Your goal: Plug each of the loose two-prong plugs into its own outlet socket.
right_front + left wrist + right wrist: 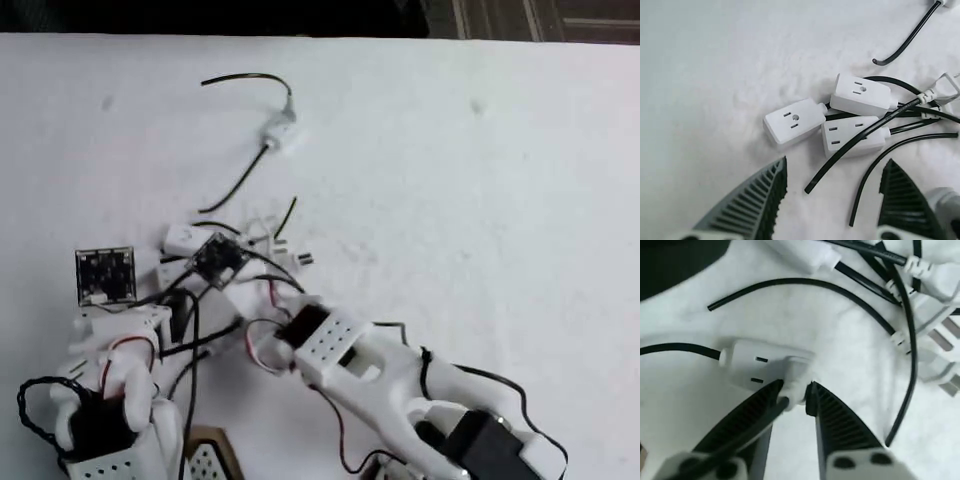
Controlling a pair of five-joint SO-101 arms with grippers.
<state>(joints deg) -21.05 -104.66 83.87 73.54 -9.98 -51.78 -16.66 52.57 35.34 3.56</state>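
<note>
On the white tabletop (480,200), the left gripper (836,165) hung low over the surface with its ribbed fingers (765,195) spread wide and holding nothing. Just beyond them lay three sockets (792,120) bunched close together, slotted faces turned up. A black cord (819,180) ran across the nearest one, and more cords trailed off to the right. In the same tangle, the right gripper (796,394) had its fingers (840,425) pinching a white plug (796,371). The plug was pressed against the end of a socket (751,369) whose own cord left from the opposite end. Whether the prongs were seated inside could not be told, nor whether this was one of the three. Right of the cluster, loose plugs (935,275) lay among crossing cords, with bare prongs (945,337) showing. Farther back, well apart from the rest, a white connector (279,131) lay by itself with a black cord running off each end.
</note>
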